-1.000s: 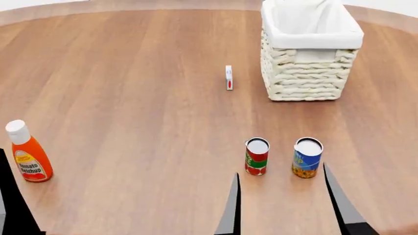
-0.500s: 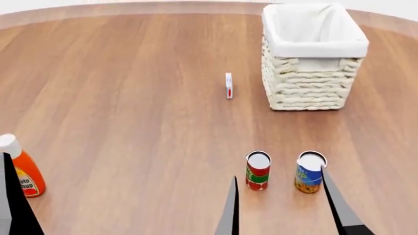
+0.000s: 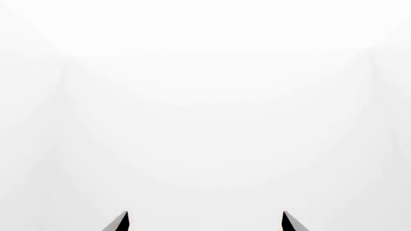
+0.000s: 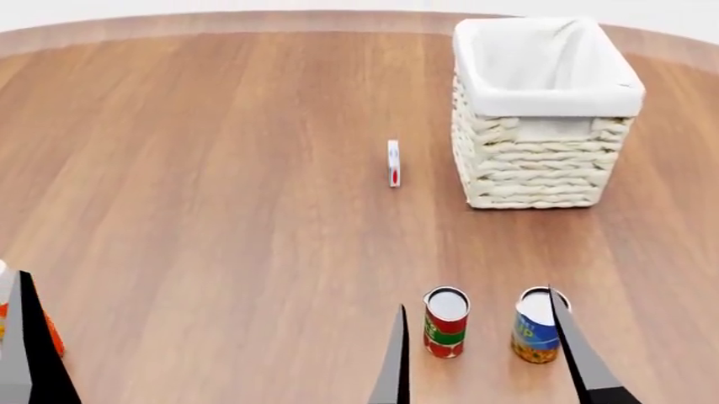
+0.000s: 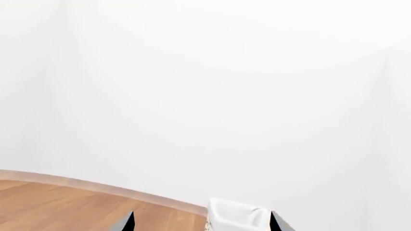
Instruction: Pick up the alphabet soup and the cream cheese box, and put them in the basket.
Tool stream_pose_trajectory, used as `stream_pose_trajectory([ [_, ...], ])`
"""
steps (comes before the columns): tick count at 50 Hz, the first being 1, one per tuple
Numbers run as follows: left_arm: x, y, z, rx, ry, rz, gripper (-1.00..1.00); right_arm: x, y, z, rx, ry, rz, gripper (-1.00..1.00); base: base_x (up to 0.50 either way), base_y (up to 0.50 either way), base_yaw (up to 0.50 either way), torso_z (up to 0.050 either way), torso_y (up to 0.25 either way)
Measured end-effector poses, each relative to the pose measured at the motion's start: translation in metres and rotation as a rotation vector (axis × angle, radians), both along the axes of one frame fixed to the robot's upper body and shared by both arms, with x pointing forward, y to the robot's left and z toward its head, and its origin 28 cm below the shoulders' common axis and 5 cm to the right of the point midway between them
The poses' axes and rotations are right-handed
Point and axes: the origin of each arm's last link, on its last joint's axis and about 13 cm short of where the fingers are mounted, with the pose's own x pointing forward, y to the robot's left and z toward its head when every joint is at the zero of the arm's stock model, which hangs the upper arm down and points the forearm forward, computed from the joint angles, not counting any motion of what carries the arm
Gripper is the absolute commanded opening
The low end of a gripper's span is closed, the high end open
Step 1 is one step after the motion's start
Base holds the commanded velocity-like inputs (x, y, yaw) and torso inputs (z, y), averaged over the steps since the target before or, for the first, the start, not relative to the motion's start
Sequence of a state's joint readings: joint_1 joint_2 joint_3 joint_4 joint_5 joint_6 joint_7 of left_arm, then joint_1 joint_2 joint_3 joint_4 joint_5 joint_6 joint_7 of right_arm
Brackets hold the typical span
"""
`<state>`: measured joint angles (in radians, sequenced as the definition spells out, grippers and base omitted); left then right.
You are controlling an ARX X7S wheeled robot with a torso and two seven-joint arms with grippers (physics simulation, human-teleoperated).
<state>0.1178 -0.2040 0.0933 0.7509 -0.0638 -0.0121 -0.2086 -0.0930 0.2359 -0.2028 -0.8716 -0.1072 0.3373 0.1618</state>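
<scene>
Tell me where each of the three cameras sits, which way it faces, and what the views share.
Head view: on the robot's head, looking down over the table at the basket, cream cheese box and alphabet soup; dark fingertips of both grippers show.
Left wrist view: near the left gripper, facing blank white wall; only fingertips show.
Right wrist view: near the right gripper, facing the wall over the table edge; fingertips show.
Shared: head and right wrist views both show the basket.
</scene>
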Motion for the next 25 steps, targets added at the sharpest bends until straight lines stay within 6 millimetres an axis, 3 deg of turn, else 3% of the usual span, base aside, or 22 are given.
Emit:
stream_pose_trajectory([
  [25,0.0023,-0.0007,-0.0029,0.007,0.010,-0.002,1.00,0.0042,-0.0002,-0.0036,0.003,0.011,0.002,1.00,0.18,0.00,0.00,0.000,0.000],
])
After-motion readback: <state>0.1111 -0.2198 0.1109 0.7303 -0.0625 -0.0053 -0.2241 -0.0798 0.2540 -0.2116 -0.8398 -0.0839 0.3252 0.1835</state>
